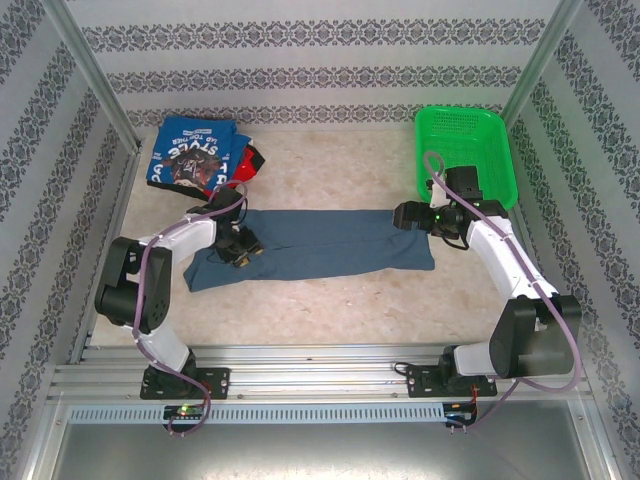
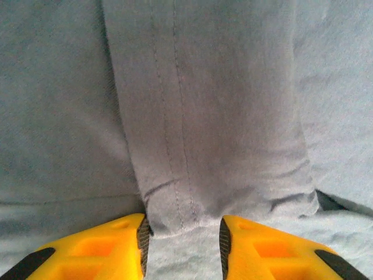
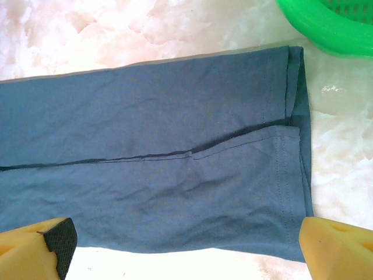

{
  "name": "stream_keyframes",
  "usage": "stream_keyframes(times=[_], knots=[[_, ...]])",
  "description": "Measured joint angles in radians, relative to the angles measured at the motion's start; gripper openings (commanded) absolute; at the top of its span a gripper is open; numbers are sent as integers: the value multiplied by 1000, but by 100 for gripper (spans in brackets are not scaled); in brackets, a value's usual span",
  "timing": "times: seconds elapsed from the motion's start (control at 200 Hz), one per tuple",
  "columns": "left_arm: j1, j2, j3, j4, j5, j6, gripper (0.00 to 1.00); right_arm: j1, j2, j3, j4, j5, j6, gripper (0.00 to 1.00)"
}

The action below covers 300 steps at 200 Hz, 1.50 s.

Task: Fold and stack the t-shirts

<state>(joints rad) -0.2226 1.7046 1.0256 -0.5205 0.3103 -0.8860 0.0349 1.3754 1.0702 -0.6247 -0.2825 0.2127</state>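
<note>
From above, the slate-blue t-shirt (image 1: 320, 245) lies mid-table as a long, half-folded band, with the stacked shirts (image 1: 195, 155) at eleven o'clock; the left wrist view has the left gripper (image 2: 182, 242) part-open astride a stitched fold, grip unclear; the right wrist view has the right gripper (image 3: 186, 236) gaping and empty over the three o'clock hem, so the next move probably calls for pinching the ends to fold crosswise.

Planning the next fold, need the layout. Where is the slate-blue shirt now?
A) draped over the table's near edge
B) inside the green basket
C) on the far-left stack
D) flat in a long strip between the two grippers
D: the slate-blue shirt lies flat across the table, left gripper over one end, right gripper over the other.
</note>
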Motion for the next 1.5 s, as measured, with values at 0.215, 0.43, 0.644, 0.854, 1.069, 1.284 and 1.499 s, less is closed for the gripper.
stream_keyframes(times=[0.215,0.43,0.644,0.854,1.069,1.284,1.499], knots=[[2,24,-1,14,-4,-14,31,0,0,0,0,0,0,98],[2,24,-1,14,-12,-13,18,0,0,0,0,0,0,98],[2,24,5,12,-28,-11,4,0,0,0,0,-8,0,98],[2,24,115,-22,-62,37,0,0,4,0,0,-15,1,98],[2,55,187,-21,-68,63,0,0,16,0,0,-19,1,98],[2,172,298,-26,-69,102,0,0,18,0,0,-23,1,98],[2,275,431,-48,-68,158,0,0,18,0,0,-23,1,98]])
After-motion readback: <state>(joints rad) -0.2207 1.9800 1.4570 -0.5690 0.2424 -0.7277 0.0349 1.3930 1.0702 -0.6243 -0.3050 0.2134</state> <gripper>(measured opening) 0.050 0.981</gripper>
